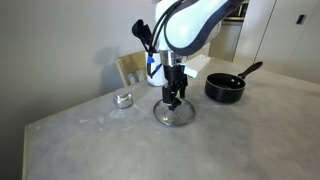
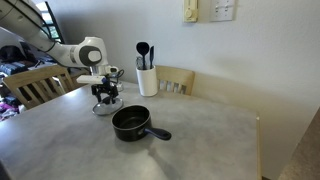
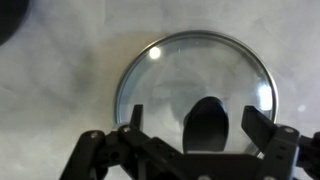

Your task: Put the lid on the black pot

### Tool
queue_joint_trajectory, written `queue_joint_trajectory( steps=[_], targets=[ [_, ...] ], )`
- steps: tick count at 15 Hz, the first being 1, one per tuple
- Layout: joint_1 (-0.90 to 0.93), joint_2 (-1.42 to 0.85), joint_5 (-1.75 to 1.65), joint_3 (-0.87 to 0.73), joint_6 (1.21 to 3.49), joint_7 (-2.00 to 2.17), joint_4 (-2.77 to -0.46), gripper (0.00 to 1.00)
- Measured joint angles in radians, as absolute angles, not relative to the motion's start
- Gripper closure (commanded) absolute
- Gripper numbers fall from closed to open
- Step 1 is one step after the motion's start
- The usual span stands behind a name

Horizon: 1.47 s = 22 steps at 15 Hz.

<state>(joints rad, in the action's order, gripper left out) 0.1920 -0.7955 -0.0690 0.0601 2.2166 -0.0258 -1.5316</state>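
The clear-glass lid [image 1: 174, 113] with a metal rim lies flat on the grey table; it also shows in an exterior view [image 2: 104, 108] and fills the wrist view [image 3: 195, 85]. Its black knob [image 3: 206, 125] sits between the fingers of my gripper [image 3: 196, 125], which is open and straddles the knob without closing on it. In both exterior views my gripper [image 1: 173, 98] [image 2: 105, 98] points straight down onto the lid. The black pot [image 1: 224, 88] [image 2: 131, 122] stands open on the table apart from the lid, with its long handle sticking out.
A small round silver metal object [image 1: 123, 99] sits near the lid. A white utensil holder [image 2: 147, 80] with black utensils stands by the wall. A wooden chair [image 2: 30, 85] stands at the table's edge.
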Motion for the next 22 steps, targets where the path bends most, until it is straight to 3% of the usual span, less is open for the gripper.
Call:
queue_joint_trajectory(
  steps=[8,9,10,11,12,22],
  targets=[
    [0.199,-0.797,-0.069,0.063,2.217,-0.024,-1.528,0.81],
    [0.201,-0.797,-0.069,0.063,2.217,-0.021,-1.526,0.61],
    [0.202,-0.798,-0.07,0.063,2.217,-0.015,-1.524,0.55],
    [0.204,-0.799,-0.07,0.063,2.217,-0.007,-1.523,0.77],
    [0.206,-0.8,-0.07,0.063,2.217,0.001,-1.522,0.82],
    [0.24,-0.802,-0.131,0.046,2.217,0.076,-1.49,0.85]
  ],
)
